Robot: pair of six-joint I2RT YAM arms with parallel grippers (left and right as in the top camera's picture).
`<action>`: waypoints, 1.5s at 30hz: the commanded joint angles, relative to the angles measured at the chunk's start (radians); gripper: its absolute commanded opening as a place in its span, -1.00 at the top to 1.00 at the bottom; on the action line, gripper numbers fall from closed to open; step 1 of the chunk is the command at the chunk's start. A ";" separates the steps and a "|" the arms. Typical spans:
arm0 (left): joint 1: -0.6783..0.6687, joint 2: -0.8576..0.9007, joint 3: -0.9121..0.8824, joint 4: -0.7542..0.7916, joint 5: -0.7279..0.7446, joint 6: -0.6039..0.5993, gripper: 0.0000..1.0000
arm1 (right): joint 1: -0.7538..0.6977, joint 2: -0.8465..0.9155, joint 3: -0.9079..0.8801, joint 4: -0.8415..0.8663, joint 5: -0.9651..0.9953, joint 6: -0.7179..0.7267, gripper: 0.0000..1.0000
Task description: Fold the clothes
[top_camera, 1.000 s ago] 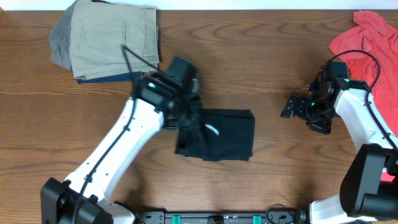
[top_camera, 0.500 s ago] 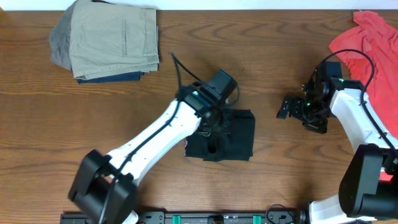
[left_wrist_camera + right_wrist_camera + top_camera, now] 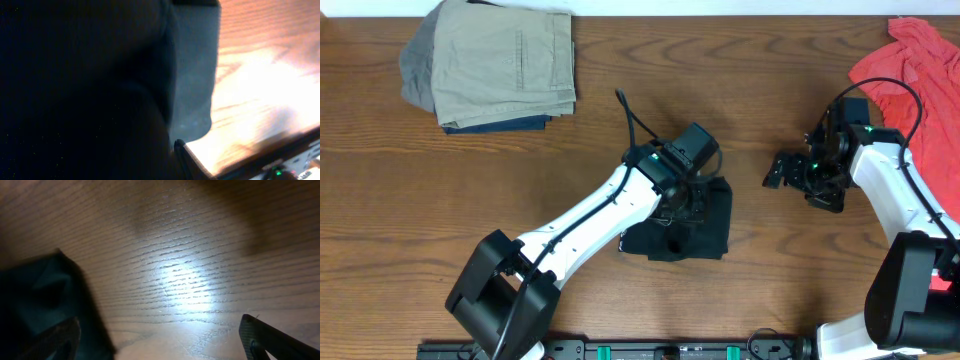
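The black shirt lies folded into a small block at the table's middle. My left gripper is down on its upper part and looks shut on a fold of it. In the left wrist view dark fabric fills most of the frame. Only one finger of the left gripper shows there, at the fabric's edge. My right gripper is open and empty over bare wood, right of the shirt. In the right wrist view its fingers are spread wide, and a corner of the shirt shows at the left.
A stack of folded khaki, grey and navy garments lies at the back left. A coral-red shirt lies crumpled at the back right, behind the right arm. The table is brown wood.
My left gripper has swept from the shirt's left side to the right, carrying the left part over. The shirt is now narrower. The right gripper has shifted slightly left.
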 commanded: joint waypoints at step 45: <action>0.132 0.045 -0.123 0.066 0.171 0.086 0.85 | 0.018 -0.004 -0.006 0.017 -0.060 0.016 -0.99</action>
